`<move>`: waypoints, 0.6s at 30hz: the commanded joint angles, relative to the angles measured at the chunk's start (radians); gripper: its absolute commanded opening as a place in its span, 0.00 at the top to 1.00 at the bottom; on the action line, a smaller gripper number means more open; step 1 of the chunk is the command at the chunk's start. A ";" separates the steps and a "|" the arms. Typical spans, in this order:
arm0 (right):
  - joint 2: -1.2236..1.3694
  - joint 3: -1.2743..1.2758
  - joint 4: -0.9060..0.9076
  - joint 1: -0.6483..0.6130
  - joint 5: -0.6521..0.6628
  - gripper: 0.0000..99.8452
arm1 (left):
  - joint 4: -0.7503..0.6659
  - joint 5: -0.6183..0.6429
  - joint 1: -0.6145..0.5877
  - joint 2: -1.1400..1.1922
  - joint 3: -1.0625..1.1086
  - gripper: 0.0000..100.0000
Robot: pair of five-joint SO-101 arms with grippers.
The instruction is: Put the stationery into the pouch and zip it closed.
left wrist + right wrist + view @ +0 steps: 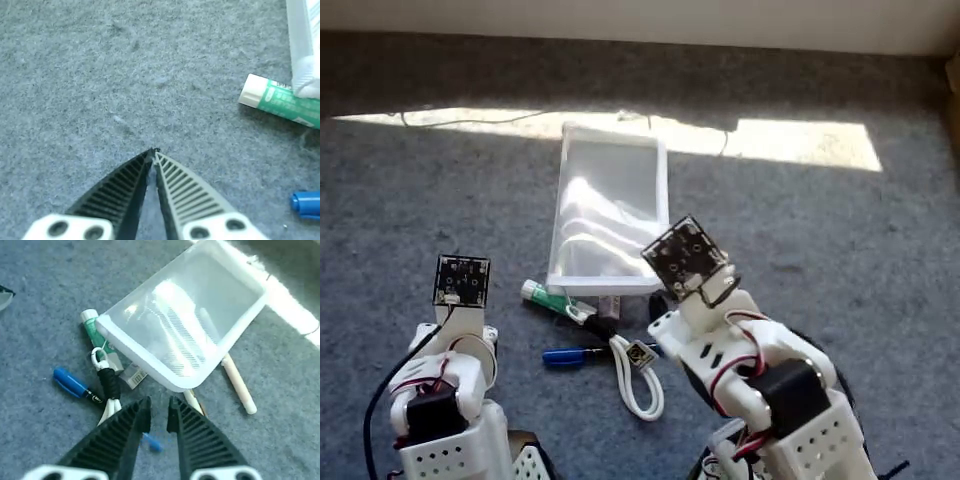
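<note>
On the left, the left gripper [152,152] hovers over bare grey, carpet-like tabletop [840,260]. Its fingers are pressed together at the tips, with nothing between them.

Right of it lies a glue stick [542,296] with a green body and a white cap. Its long axis runs across the tabletop at a slight slant. The cap points toward the left arm, and the other end sticks out in front of the pouch's near left corner.

A blue pen [565,355] lies nearer the arms, almost crosswise. Its blue cap is to the left, and its dark barrel runs right under a white looped cord [638,385]. A black sleeve and a small ring on the cord sit beside the glue stick.

The pouch [610,200] lies flat at the middle of the tabletop. It is a translucent white rectangle with a thicker white border and a fine mesh look, and its surface is glossy and rippled. Its long axis runs away from the arms. The far short end reaches a strip of sunlight [800,140], and the near short end lies just beyond the glue stick and cord.

The right gripper [159,407] hangs over the pouch's near edge, fingers slightly spread and gripping nothing.

Furthest right, a cream stick [240,385] pokes out from under the pouch, slanting outward.
</note>
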 commanded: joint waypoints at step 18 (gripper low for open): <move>0.564 -0.205 -0.125 -0.314 -0.121 0.84 | -0.037 -0.011 -0.202 -0.012 -0.064 0.99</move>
